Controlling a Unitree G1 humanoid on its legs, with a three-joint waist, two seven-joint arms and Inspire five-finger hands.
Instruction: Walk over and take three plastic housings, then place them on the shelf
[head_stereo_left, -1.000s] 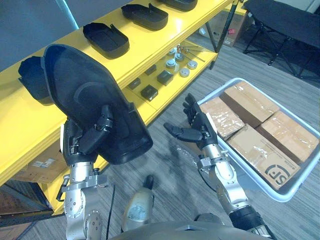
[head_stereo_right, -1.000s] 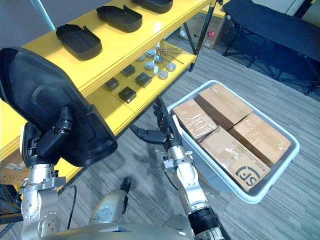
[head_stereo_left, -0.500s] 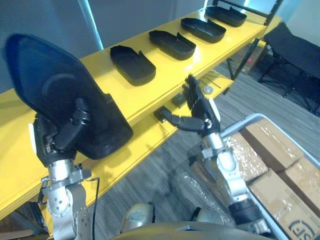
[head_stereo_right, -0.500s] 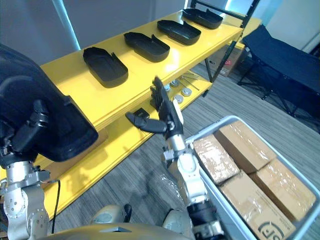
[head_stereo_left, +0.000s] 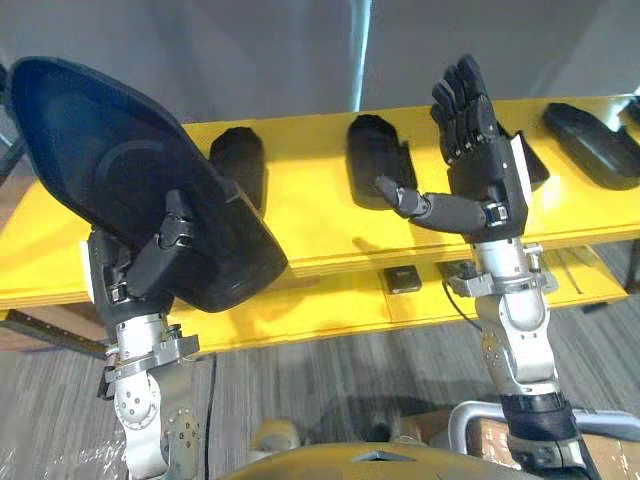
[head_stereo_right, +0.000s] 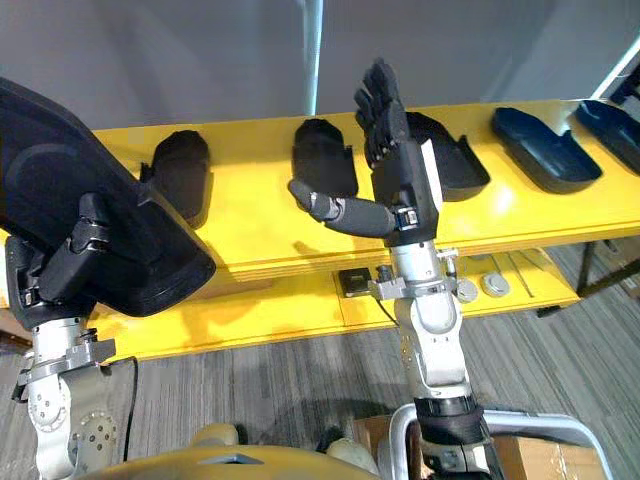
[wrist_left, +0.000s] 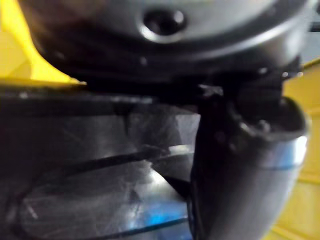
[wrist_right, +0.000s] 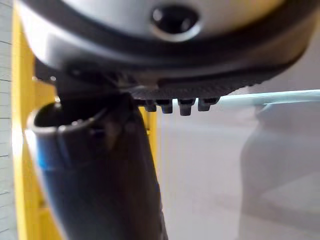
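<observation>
Housing (head_stereo_left: 120, 170), 1 big black plastic shell, stands at the left of the frame, clamped by your left hand (head_stereo_left: 150, 262), its long axis tilting from upper left to lower right. The yellow shelf (head_stereo_left: 310, 215) lies just beyond it, nearer this arm. Your right hand (head_stereo_left: 480, 170) is raised at right, fingers straight, holding nothing, before other housings (head_stereo_left: 378, 160).

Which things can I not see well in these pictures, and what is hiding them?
Eye views: the held housing in the left hand covers the left part of the yellow shelf; what lies there is unknown.
Eye views: the open right hand covers part of one shelf housing.
Right eye view: small round parts on the lower level are too small to identify.
</observation>
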